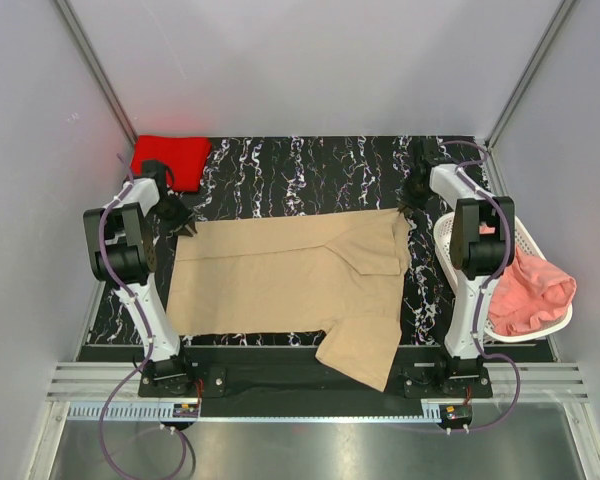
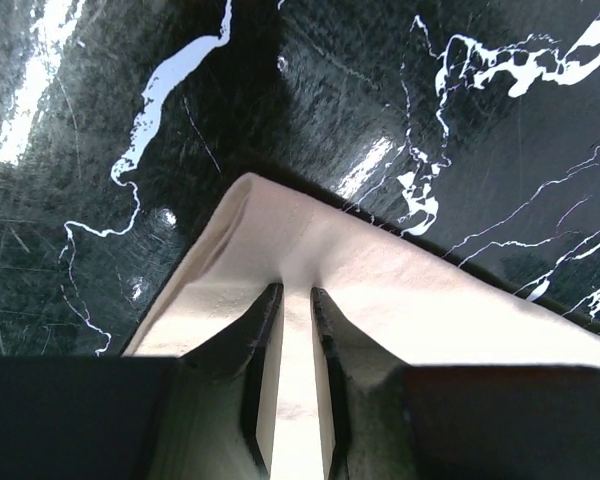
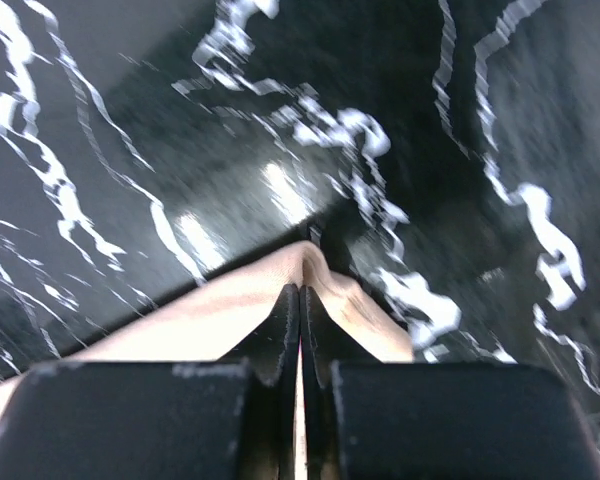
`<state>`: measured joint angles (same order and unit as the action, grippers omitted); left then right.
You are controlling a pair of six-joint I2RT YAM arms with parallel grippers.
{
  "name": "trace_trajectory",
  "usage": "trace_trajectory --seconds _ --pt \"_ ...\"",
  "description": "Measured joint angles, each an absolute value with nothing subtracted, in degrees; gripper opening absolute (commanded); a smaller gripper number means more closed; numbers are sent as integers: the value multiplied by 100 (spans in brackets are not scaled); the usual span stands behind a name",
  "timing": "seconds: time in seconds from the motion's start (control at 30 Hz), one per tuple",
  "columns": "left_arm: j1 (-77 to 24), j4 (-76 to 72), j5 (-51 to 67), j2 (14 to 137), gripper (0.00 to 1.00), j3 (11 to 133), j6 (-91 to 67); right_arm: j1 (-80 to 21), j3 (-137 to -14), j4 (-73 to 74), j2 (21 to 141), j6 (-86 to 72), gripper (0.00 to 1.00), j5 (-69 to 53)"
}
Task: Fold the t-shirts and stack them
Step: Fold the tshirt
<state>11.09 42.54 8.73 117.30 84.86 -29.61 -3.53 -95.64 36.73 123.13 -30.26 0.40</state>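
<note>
Top view: tan t-shirt lies spread flat on the black marbled table, one sleeve hanging over the near edge, the far side already folded in. Red t-shirt sits as a compact bundle at the far left corner; looks folded. Salmon-pink t-shirt is heaped in the white basket, untouched. Left pincer is at the tan shirt's far left corner, right pincer at its far right corner.

Left wrist view: fingers close together, clamped on a ridge of tan cloth at the corner.

Right wrist view: fingers together, apparently nipping the tan hem.

Judgement: one shirt done, the second's first fold already made, the third waiting.
</note>
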Motion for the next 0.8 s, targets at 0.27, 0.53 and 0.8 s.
trace_trajectory --seconds 0.27,0.53,0.8 --pt "1109 4265 847 11738 22 8486 -2963 -316 -9351 3562 12195 -2976 2 3" --pt "1109 4403 746 11795 23 8593 -2958 -316 -9870 3411 12693 -2816 3 -40" --pt "1109 4488 683 11966 35 8930 -2963 -316 -11139 3483 13467 -2639 33 -224"
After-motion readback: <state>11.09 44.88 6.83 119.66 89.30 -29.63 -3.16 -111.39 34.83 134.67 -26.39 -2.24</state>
